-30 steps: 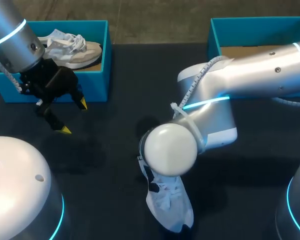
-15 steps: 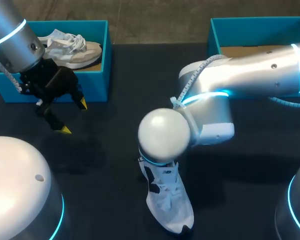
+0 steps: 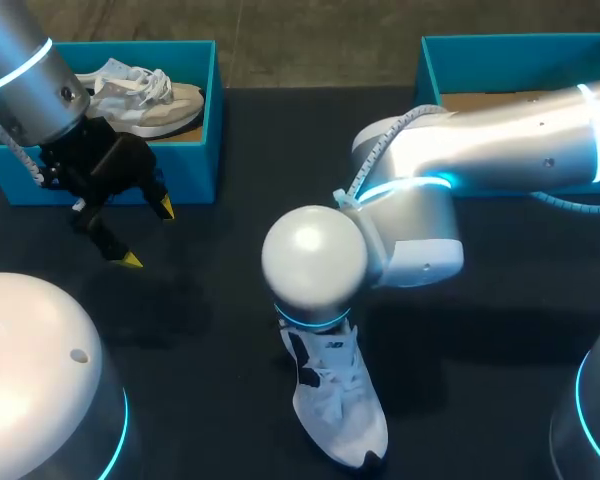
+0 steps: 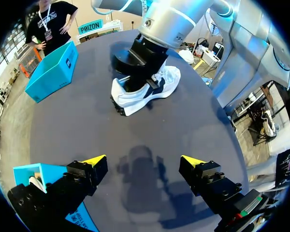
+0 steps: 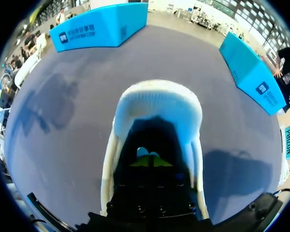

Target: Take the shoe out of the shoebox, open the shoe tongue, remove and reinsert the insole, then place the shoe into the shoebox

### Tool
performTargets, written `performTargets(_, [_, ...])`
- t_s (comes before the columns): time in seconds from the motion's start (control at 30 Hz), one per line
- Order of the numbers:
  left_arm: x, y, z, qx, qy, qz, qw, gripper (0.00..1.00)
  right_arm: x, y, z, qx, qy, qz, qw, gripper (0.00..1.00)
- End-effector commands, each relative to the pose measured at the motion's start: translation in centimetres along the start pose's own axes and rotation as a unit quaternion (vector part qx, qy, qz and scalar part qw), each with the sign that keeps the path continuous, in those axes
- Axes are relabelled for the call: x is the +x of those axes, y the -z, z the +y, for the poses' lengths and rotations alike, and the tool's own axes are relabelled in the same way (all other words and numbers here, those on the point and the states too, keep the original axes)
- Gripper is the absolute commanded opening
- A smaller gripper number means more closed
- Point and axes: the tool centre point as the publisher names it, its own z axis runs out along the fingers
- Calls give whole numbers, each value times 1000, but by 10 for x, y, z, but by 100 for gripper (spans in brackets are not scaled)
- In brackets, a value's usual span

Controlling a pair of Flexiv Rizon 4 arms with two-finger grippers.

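Closest in, at the lower middle of the head view, the white shoe [image 3: 335, 410] is out on the black table [image 3: 220, 310], sitting on its sole with the toe toward the bottom edge. It looks like a light mesh trainer. The upper and tongue are probably soft and will just fold, while the sole looks stiff enough to keep its shape. My guess is the sole edge or the padded rim of the opening is the place to hold it. The laces look loose and likely to snag.

The right gripper [image 5: 149, 160] is sunk straight down into the shoe's opening. It's dark in there, so I can't tell if it's clamped on anything, and I can't make out the insole either. An insole is thin and bendy, so I'd pinch it at one end and peel rather than yank.

Further back at the middle left, the left gripper [image 3: 148, 233] hangs over bare table, spread wide and holding nothing.

Furthest away, the left shoebox [image 3: 195, 150] in the upper left has a second shoe [image 3: 145, 100] in it. The right shoebox [image 3: 430, 70] in the upper right shows bare cardboard behind the right arm.
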Motion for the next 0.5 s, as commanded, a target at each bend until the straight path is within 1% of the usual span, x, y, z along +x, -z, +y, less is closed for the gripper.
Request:
performTargets(0.03, [1, 1, 0, -1, 0, 0, 1000, 100, -1, 3, -42, -18, -61, -5, 998, 0])
performTargets(0.13, [1, 1, 0, -1, 0, 0, 1000, 100, -2, 10, -34, -30, -55, 1, 998, 0])
performTargets(0.17, [1, 1, 0, -1, 0, 0, 1000, 100, -1, 12, -31, -33, -49, -3, 998, 0])
performTargets(0.33, [1, 1, 0, -1, 0, 0, 1000, 100, 3, 20, -11, -57, -33, 13, 998, 0])
performTargets(0.4, [1, 1, 0, -1, 0, 0, 1000, 100, 5, 20, -3, -62, -28, 23, 997, 0])
performTargets(0.5, [1, 1, 0, -1, 0, 0, 1000, 100, 5, 15, 8, -59, -24, 31, 998, 0])
